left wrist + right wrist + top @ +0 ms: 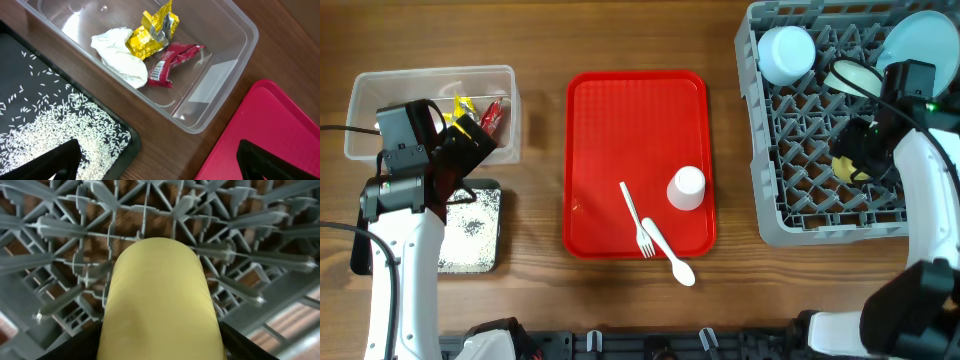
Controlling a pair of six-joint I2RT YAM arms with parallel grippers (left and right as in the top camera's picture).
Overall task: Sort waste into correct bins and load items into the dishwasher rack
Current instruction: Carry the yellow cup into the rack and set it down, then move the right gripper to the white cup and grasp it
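Right gripper (850,160) clamped on yellow cup (160,305), over dishwasher rack (820,232). I'd seat it between peg rows and release only once it rests steady. Left gripper (162,160) wide open, empty, above clear tub (235,60). Count: rack has one plate (925,40), two bowls; red tray (610,130) has one white cup (687,188), fork (633,215), spoon (672,258); tub holds three waste pieces.

In clear tub (252,37) lie foil wrapper (150,37), red wrapper (170,62), tissue (122,55); yellow cup (160,305) is above grey rack (55,230).
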